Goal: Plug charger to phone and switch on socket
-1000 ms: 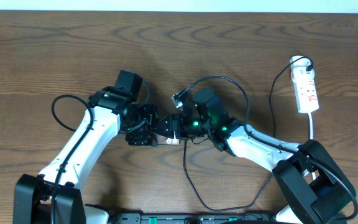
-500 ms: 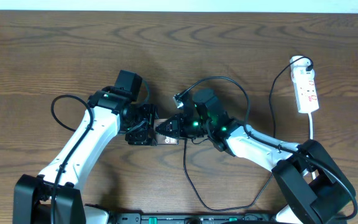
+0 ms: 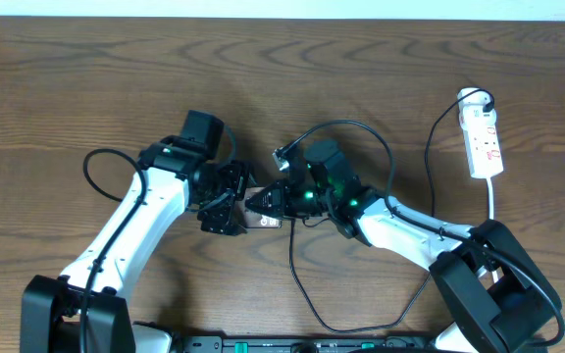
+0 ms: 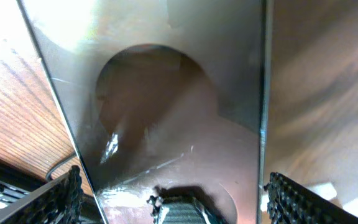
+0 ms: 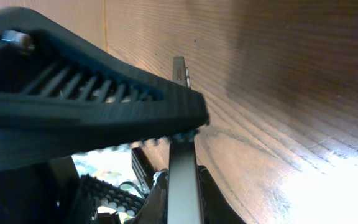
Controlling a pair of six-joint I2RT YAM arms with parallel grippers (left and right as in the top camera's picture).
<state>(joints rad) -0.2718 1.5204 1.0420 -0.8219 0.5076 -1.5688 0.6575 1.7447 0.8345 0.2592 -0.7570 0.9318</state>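
Two sets of fingers faced each other over the desk. We saw the left fingers spread wide and straddling the phone, pads seemingly just clear of its edges. Its long axis ran left-right toward the right fingers, which looked pinched narrow on its other end. Just behind that wrist the charger ended in its tip, free and nearer our right arm. Far right, well apart, lay the socket.

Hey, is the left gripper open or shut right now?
Open: in the left wrist view the left gripper has its fingers wide apart, one on either side of the phone, not visibly pressing it.
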